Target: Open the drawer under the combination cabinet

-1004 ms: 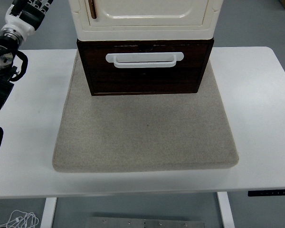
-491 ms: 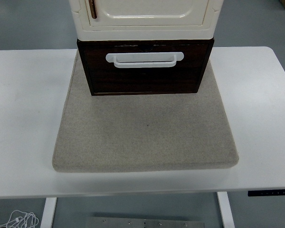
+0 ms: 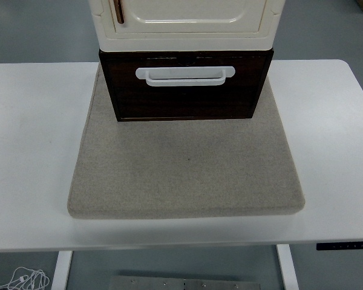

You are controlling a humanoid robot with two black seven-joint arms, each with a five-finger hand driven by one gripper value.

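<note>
- Neither robot hand shows in the head view, so whether their fingers are apart, together or clamped on anything cannot be told, and there is no hand to place things against; places below go by the table and the picture instead.
- The drawer (image 3: 185, 96) is dark brown and sits at the bottom of the cabinet (image 3: 186, 24), at the far middle of the table (image 3: 30, 133).
- The drawer's front is flush with its dark frame under the cream base, so it is shut.
- A white bar handle (image 3: 185, 75) runs across the upper part of the drawer front, level and centred.
- The cabinet above is cream, with a panelled door whose lower part fills the top of the picture; a slim brown door handle (image 3: 118, 11) stands upright near the door's left edge.
- The cabinet rests on the far part of a beige mat (image 3: 187, 175), which spreads toward the near edge of the table and lies flat.
- The table is white, with bare surface on both sides of the mat.
- A small dark control panel (image 3: 345, 245) sits on the table's near edge at the right.
- White cable (image 3: 25, 279) lies on the floor below the table's left corner.
</note>
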